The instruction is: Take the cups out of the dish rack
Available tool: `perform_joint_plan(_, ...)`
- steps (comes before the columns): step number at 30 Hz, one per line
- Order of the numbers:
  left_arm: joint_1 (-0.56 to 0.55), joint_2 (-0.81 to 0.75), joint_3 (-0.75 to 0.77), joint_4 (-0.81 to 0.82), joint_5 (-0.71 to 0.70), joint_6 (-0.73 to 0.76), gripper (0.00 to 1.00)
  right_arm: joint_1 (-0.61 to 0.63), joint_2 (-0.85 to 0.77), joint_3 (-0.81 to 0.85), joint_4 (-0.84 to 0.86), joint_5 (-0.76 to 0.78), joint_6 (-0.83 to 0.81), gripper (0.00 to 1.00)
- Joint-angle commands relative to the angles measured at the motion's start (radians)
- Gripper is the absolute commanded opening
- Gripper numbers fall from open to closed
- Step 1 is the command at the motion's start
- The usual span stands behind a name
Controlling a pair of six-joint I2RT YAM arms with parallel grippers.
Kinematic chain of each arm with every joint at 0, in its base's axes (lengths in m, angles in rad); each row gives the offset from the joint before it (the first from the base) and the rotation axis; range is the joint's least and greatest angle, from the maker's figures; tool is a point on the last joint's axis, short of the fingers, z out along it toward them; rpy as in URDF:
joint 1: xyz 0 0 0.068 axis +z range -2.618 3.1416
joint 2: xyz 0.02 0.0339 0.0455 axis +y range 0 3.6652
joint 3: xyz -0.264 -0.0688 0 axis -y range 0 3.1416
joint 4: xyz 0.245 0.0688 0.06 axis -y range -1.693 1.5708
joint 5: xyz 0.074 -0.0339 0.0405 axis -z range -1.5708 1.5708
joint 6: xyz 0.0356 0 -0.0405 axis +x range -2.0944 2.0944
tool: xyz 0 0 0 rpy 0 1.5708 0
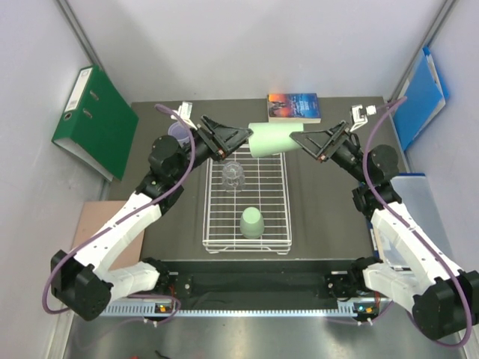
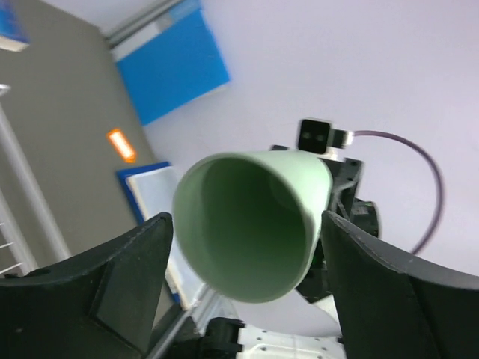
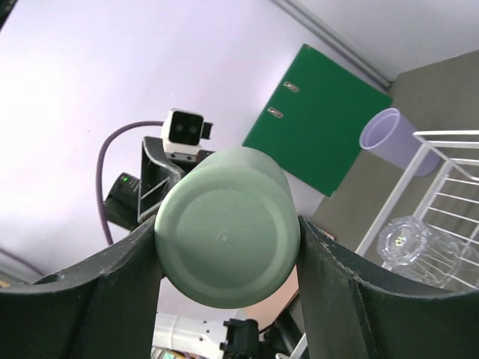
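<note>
Between the two grippers, a pale green cup hangs on its side. Its long axis is level and runs straight from one hand to the other. The open mouth faces the left gripper and the flat base faces the right gripper.

The right gripper's fingers are closed on the base end, pressed against both sides of it, and this hand alone visibly carries the cup. The left gripper stands spread wide, its fingers flanking the rim. A dark gap shows on one side, and any contact on the other is too close to judge.

Directly below both hands lies the far end of the dish rack, with the cup raised off its wires. Under and slightly toward the left gripper, a clear ribbed glass sits in the rack. Nearer the arm bases, an upturned second green cup stands in it too.

Just outboard of the left gripper, a lilac cup stands on the dark table, outside the rack's edge. Beyond the hands a book lies at the table's far edge. A green binder leans well outboard of the left hand, and a blue folder well outboard of the right.
</note>
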Motion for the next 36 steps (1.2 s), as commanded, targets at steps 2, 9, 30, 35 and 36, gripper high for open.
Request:
perform_joint_plan(2,0.005,0.03,-0.009,0.266,0.105,-0.093,0.83,-0.013,0.014,-0.002,0.143,-0.054,0.044,0.0)
perform_joint_plan(9,0.002,0.077,0.017,0.359,0.187,-0.156,0.77,-0.013,0.063,-0.024,0.195,-0.074,0.067,0.0)
perform_joint_plan(30,-0.032,0.101,0.078,0.205,0.234,-0.011,0.0,0.039,0.083,0.085,-0.087,-0.046,-0.123,0.62)
perform_joint_plan(35,-0.032,0.108,0.377,-0.439,0.01,0.315,0.0,0.039,0.058,0.312,-0.781,0.367,-0.437,1.0)
perform_joint_plan(36,-0.032,0.12,0.42,-0.528,-0.044,0.399,0.0,0.039,0.075,0.387,-0.859,0.446,-0.468,1.0)
